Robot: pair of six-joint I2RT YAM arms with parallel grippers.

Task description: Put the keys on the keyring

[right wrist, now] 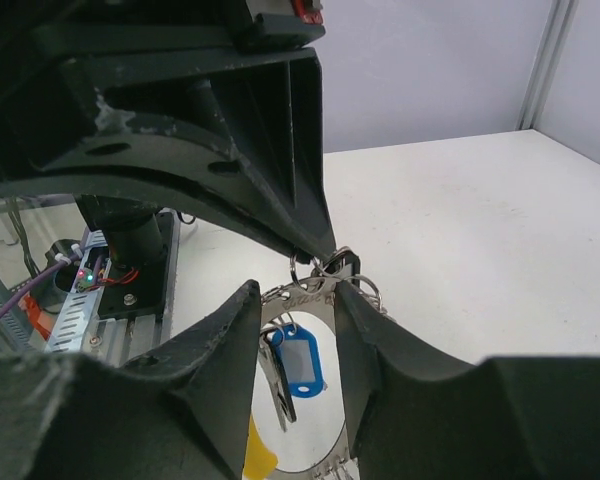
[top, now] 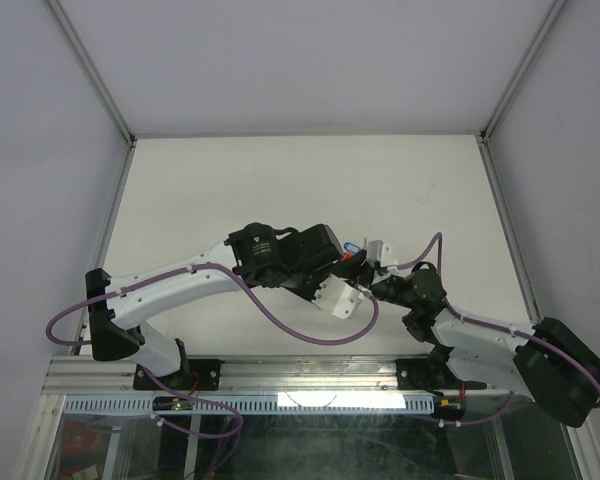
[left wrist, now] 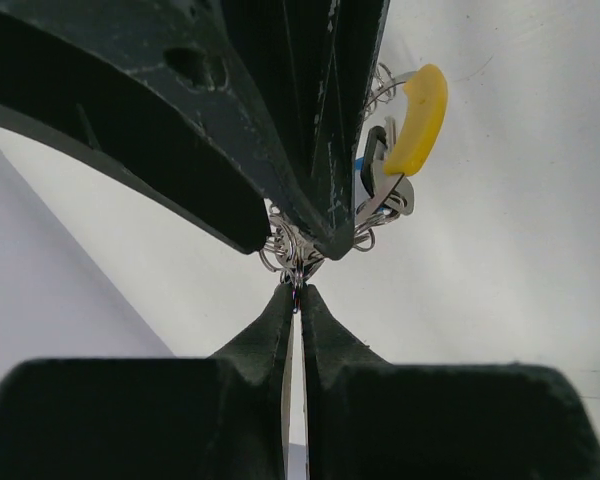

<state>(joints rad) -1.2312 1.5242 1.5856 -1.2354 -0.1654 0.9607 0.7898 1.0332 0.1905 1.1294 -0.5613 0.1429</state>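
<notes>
My right gripper (right wrist: 298, 292) is part open around the keyring's flat silvery band (right wrist: 310, 290), and my left gripper holds it off the table. The ring's yellow arc (right wrist: 256, 456) hangs below. A blue-tagged key (right wrist: 302, 362) and silvery keys (right wrist: 276, 381) hang inside the ring. My left gripper (left wrist: 296, 292) is shut on a small wire split ring at the keyring's beaded edge (left wrist: 280, 250). The yellow arc (left wrist: 420, 120) and a black tag (left wrist: 373, 150) show behind the right gripper's fingers (left wrist: 320, 150). In the top view both grippers meet tip to tip (top: 355, 262) beside the blue tag (top: 351, 246).
The white table (top: 280, 180) lies under the grippers, walled by grey panels and metal posts (top: 90, 70). An aluminium rail (top: 280, 375) carries both arm bases at the near edge. Purple cables (top: 310, 330) loop off each arm.
</notes>
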